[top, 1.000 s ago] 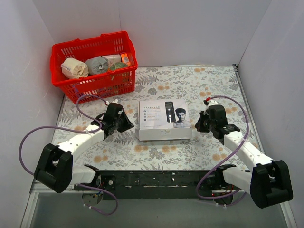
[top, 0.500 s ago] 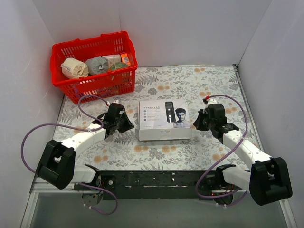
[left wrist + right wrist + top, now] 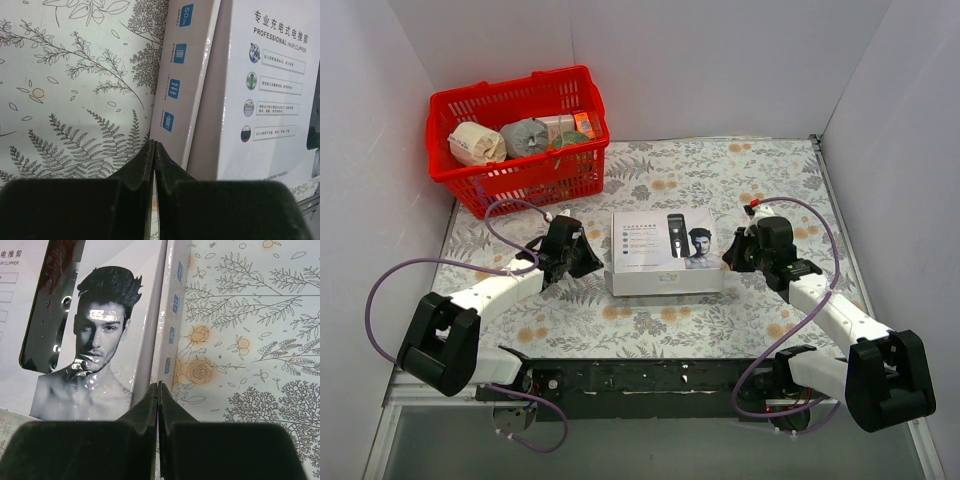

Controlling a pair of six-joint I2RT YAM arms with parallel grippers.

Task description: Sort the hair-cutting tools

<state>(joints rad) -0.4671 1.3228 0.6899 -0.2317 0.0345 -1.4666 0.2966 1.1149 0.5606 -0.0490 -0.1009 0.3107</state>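
Note:
The hair-cutting tools themselves are out of view. A closed grey-white kit box (image 3: 665,250) with a printed clipper and a man's face lies flat on the floral mat. My left gripper (image 3: 596,262) is shut and empty, its tips at the box's left side. My right gripper (image 3: 728,260) is also shut and empty, at the box's right side. In the left wrist view the left gripper (image 3: 154,145) points at the lower edge of the box (image 3: 265,90). In the right wrist view the right gripper (image 3: 158,385) lies against the side of the box (image 3: 100,340).
A red basket (image 3: 510,95) with rolls and packets stands at the back left. White walls close in the table on the left, back and right. The floral mat (image 3: 760,170) lies bare behind and to the right of the box.
Both shut grippers have edged a little closer to the box's sides. The box has not moved.

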